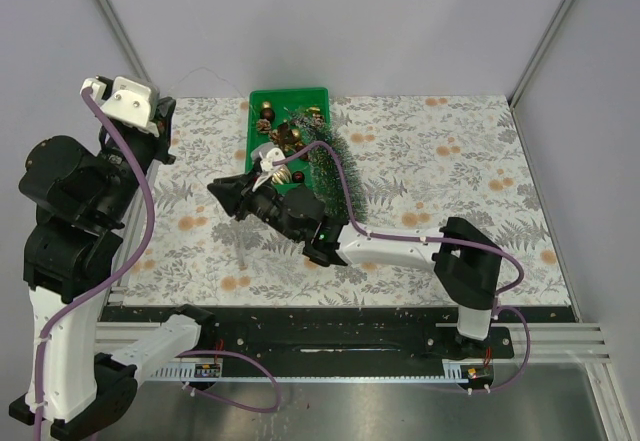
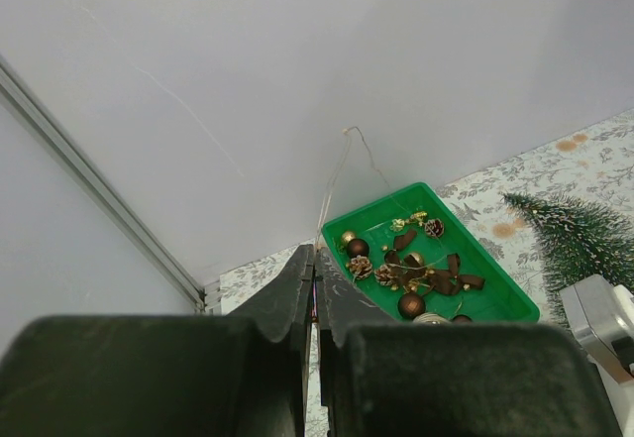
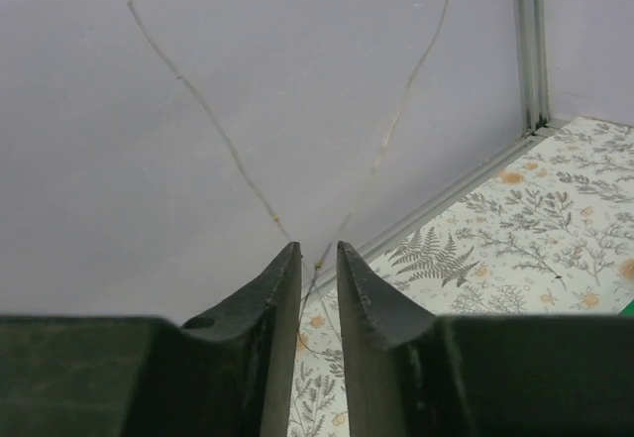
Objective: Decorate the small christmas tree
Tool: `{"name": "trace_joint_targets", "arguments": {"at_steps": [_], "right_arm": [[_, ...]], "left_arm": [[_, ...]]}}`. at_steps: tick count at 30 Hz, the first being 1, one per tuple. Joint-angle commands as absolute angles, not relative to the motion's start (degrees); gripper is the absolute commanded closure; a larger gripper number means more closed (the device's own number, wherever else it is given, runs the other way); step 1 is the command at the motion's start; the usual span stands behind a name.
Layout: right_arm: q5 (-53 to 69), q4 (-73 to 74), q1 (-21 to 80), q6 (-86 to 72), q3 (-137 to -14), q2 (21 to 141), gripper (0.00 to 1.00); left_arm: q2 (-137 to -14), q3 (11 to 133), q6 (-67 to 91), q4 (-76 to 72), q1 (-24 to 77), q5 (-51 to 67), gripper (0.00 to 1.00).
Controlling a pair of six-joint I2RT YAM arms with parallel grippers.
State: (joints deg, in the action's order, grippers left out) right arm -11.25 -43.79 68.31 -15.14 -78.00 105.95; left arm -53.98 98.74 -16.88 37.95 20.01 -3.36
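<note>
**Both grippers on the light wire, tree beside the tray**

The right gripper [image 3: 317, 250] reaches left over the table with its jaws only a narrow gap apart. A thin wire [image 3: 178, 75] runs through that gap and leaves upward in two strands, with small orange beads along it. The jaws do not appear to press on it. The left gripper [image 2: 314, 259], raised high at the left side, is closed tight on the same wire, which rises from its fingertips toward the back wall.

The table is covered by a pale tablecloth [image 1: 450, 161] printed with grey ferns and orange flowers. Plain grey walls [image 1: 350, 21] enclose it, with aluminium struts [image 3: 530, 41] in the corners.

A green tray [image 1: 290, 94] sits at the back of the table, near the middle. It holds ornaments [image 2: 411, 305]: brown baubles, pine cones and dark bows. The small christmas tree [image 1: 335, 166] is just beside the tray's right side, dark green with frosted tips. I cannot tell whether it stands or lies. From above, the right arm's wrist crosses in front of its lower part and hides its base.

The right wrist view shows the gap between the jaws and the wire in it, which the top view does not. The left wrist view shows the tray's contents clearly, with the tree to their right and a white housing [image 2: 594, 313] on the right arm below it. Only the top view shows both arms at once.
</note>
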Motion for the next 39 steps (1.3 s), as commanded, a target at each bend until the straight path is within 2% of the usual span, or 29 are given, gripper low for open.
{"name": "trace_joint_targets", "arguments": {"at_steps": [1, 4, 6, 17, 21, 23, 27, 31, 39], "right_arm": [[-11.4, -45.3, 68.6, -14.2, -80.0, 105.4, 0.79], [-10.6, -43.3, 68.6, -13.5, -79.3, 103.1, 0.95], [-9.6, -39.5, 68.6, -12.8, -79.5, 100.6, 1.0], [-7.2, -20.3, 71.2, -5.5, -84.4, 89.2, 1.0], [-11.2, -13.5, 71.5, -0.3, -86.7, 84.9, 1.0], [-13.3, -9.2, 71.5, 3.8, -89.4, 83.2, 1.0], [-18.2, 5.9, 71.3, 12.9, -103.3, 84.5, 1.0], [-21.0, 11.4, 66.2, 15.4, -112.6, 86.6, 1.0], [-16.9, 18.0, 52.3, 19.8, -125.5, 91.8, 1.0]], "left_arm": [[-53.1, 98.9, -16.4, 36.8, 19.8, -2.8, 0.94], [-52.7, 98.2, -17.0, 36.7, 19.9, -3.1, 0.94], [-52.5, 97.5, -17.0, 36.7, 19.9, -3.3, 0.94], [-51.7, 94.9, -17.3, 35.4, 19.9, -6.8, 0.94], [-51.2, 94.1, -17.8, 35.3, 19.9, -7.1, 0.95], [-50.9, 93.5, -18.1, 35.0, 19.9, -7.6, 0.95], [-50.8, 92.0, -18.2, 35.0, 19.9, -9.3, 0.95], [-50.0, 90.1, -17.3, 35.0, 19.9, -8.5, 0.95], [-52.2, 89.5, -15.3, 34.8, 19.9, -4.7, 0.95]]}}
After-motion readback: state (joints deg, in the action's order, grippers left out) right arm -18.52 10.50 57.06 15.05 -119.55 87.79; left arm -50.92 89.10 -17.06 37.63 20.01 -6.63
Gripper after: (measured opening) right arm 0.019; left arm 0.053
